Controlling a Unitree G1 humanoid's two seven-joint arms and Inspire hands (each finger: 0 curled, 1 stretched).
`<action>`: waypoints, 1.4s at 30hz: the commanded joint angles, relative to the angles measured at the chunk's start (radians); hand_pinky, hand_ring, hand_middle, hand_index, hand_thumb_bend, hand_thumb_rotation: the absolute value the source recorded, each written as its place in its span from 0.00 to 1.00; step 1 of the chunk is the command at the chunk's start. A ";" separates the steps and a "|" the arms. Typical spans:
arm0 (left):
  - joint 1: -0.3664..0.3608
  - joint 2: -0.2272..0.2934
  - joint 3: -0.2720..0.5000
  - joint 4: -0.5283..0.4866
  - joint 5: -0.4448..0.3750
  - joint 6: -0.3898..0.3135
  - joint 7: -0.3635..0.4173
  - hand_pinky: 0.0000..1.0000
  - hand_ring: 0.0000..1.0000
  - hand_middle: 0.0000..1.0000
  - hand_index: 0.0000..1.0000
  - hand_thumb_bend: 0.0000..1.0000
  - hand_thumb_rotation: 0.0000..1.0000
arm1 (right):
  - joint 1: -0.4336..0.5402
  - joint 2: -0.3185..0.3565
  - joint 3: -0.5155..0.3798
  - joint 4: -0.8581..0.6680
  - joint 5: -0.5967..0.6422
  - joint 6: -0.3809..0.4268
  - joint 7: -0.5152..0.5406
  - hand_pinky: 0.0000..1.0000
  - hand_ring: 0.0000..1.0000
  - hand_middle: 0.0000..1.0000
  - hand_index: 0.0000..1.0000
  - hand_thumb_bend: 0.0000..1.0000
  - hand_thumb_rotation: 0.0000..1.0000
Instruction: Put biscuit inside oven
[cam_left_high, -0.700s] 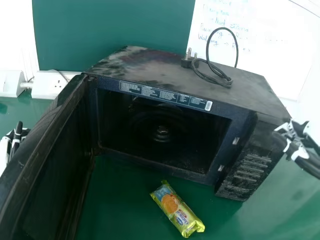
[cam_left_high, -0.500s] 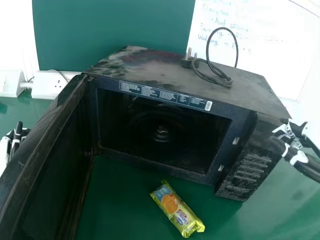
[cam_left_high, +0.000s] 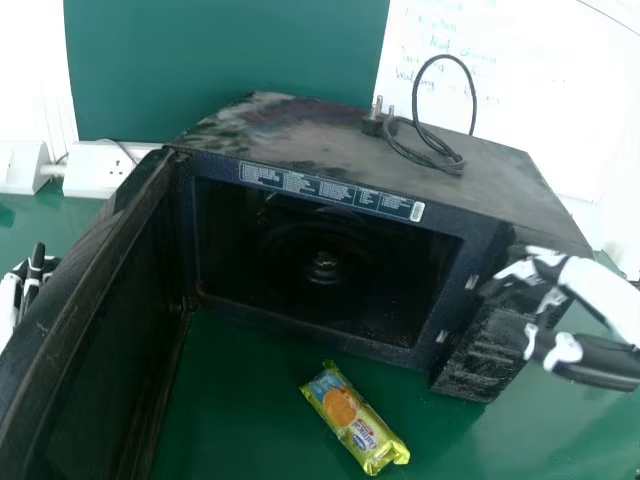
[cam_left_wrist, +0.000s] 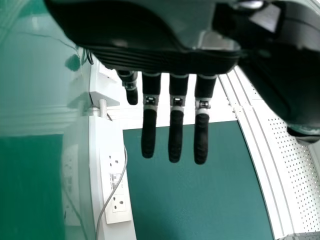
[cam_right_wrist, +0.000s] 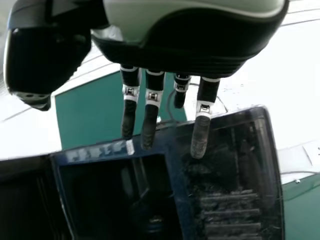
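the right hand (cam_left_high: 595, 285), open with fingers loosely straight, is by the oven (cam_left_high: 490, 350) — best lowered over the biscuit (cam_left_high: 355, 418) lying in front, pinching its middle gently. the left hand (cam_left_wrist: 160, 60) is open too. wrapper and label (cam_left_high: 330, 189) carry print — the whiteboard (cam_left_high: 520, 120), handwriting.

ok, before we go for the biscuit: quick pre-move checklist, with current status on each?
1. Oven door open: ok, swung out to the left.
2. Biscuit packet within view: ok, on the table in front of the opening.
3. Right hand free, fingers straight: ok.
4. Right hand at the packet: not ok, it's by the control panel.
5. Left hand away from the opening: ok, beyond the door.
6. Cavity corners free of obstacles: cannot tell, too dark.
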 joint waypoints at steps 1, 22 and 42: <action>0.005 -0.004 0.003 0.011 -0.003 -0.011 0.003 0.49 0.53 0.56 0.49 0.51 0.06 | -0.013 -0.042 0.023 0.009 0.055 0.049 0.017 0.44 0.65 0.72 0.76 0.94 0.50; 0.014 -0.025 -0.018 -0.016 0.025 -0.019 0.017 0.49 0.53 0.57 0.49 0.51 0.06 | -0.041 -0.129 0.245 -0.131 -0.094 0.056 -0.064 0.62 0.76 0.79 0.84 1.00 0.46; 0.016 -0.030 -0.025 -0.030 0.017 -0.018 0.003 0.50 0.53 0.57 0.49 0.51 0.06 | -0.023 -0.307 0.457 -0.292 -0.298 0.398 -0.061 0.78 0.87 0.90 0.92 0.98 0.48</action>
